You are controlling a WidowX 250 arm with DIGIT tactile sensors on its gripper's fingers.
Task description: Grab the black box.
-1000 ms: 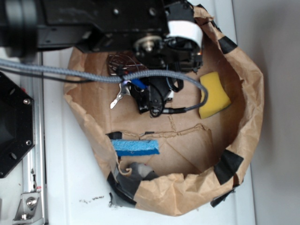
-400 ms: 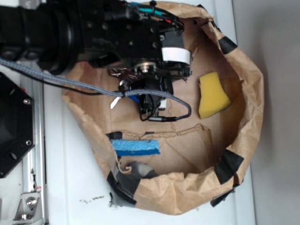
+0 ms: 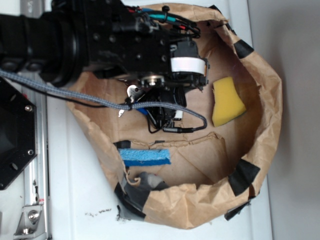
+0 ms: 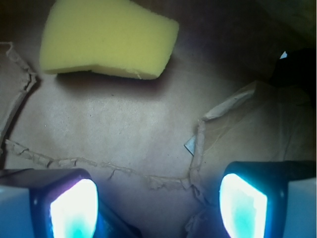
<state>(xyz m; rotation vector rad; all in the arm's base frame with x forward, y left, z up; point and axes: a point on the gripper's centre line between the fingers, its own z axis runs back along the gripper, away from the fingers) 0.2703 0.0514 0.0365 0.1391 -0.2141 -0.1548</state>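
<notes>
Exterior: arm (image 3: 125,45) lowered slightly since earlier frame, over paper bag (image 3: 265,115); yellow sponge (image 3: 227,101) centre-right, blue sponge (image 3: 145,157) lower left. Black box not visible.
Wrist: gripper (image 4: 158,196) wide open, empty; fingers (image 4: 74,206) at bottom corners; sponge upper left.

A yellow sponge (image 3: 227,102) is lying inside the brown paper bag (image 3: 265,90); a blue sponge (image 3: 145,157) is resting near its lower wall.

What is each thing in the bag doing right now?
Gripper: open, nothing between its fingers, above the bag floor.
Yellow sponge: lying flat, untouched.
Blue sponge: lying by the bag wall, untouched.
Paper bag: open on top, floor torn, black tape on the rim.
Black box: not visible in either view.
</notes>
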